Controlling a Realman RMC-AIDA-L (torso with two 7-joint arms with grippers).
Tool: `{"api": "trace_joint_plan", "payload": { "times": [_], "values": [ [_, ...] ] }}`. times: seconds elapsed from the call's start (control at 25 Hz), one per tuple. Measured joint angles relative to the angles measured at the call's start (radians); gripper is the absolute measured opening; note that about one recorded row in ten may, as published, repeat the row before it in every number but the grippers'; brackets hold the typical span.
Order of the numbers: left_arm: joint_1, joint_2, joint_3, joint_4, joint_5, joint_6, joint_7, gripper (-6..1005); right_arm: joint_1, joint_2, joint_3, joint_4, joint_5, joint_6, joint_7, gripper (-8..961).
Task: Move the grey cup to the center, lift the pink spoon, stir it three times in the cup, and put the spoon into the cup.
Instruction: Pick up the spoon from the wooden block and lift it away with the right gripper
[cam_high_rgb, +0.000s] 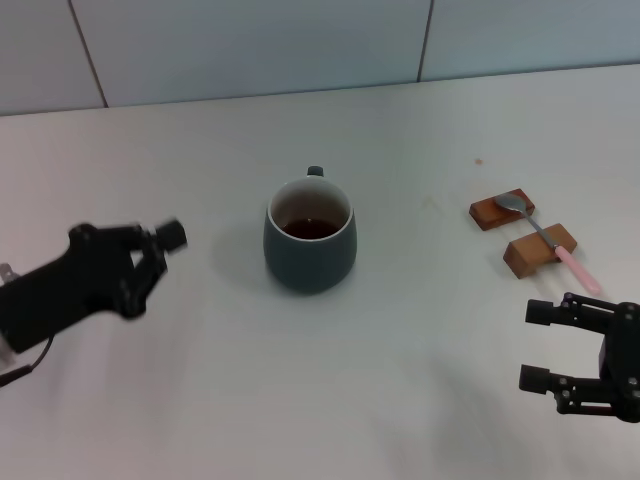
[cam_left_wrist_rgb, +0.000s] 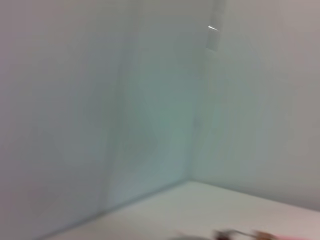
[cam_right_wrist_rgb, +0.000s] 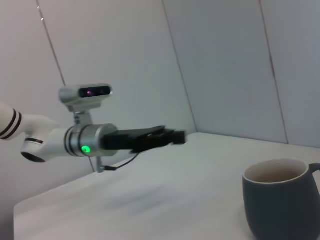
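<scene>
**A:** so the grey cup (cam_high_rgb: 309, 237) is sitting mid-counter (cam_high_rgb: 420, 380) with its handle pointing away from the robot. Looks like the spoon is next?

**B:** I'd guess so. The pink spoon (cam_high_rgb: 547, 236) is lying across two wooden blocks (cam_high_rgb: 522, 231) — silver bowl on the far block, pink handle trailing off the near one, towards the right hand (cam_high_rgb: 538, 346). Its long axis is running diagonally, far end angled towards the cup.

**A:** which arm is closer?

**B:** The right one, easily. The spoon is just ahead of that hand, a bit further from the robot, and the fingers are spread, gripping nothing. The left hand (cam_high_rgb: 160, 243) is hanging off on the cup's other side, well apart from the spoon — it's clenched shut.
</scene>
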Motion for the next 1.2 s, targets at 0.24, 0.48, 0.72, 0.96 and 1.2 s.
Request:
{"api": "trace_joint_plan", "payload": {
  "times": [0.24,0.48,0.72,0.96,1.2],
  "values": [
    [0.055,0.000,0.128,0.151,0.001,0.080,-0.052,4,-0.005,0.003,0.013,0.001,0.001,-0.001,0.007,809],
    [0.113,0.019,0.172,0.250,0.001,0.089,-0.062,32,-0.010,0.003,0.029,0.001,0.001,-0.003,0.009,808],
    [0.119,0.044,0.172,0.239,0.001,0.093,-0.063,61,-0.010,0.007,0.030,0.003,0.001,-0.002,0.010,807],
    [0.133,0.044,0.165,0.242,-0.003,0.092,-0.061,201,-0.010,0.010,0.030,0.012,0.001,-0.005,0.010,806],
    [0.140,0.061,0.165,0.246,-0.007,0.087,-0.058,444,-0.012,0.017,0.030,0.015,0.001,-0.005,0.010,806]
  ]
}}
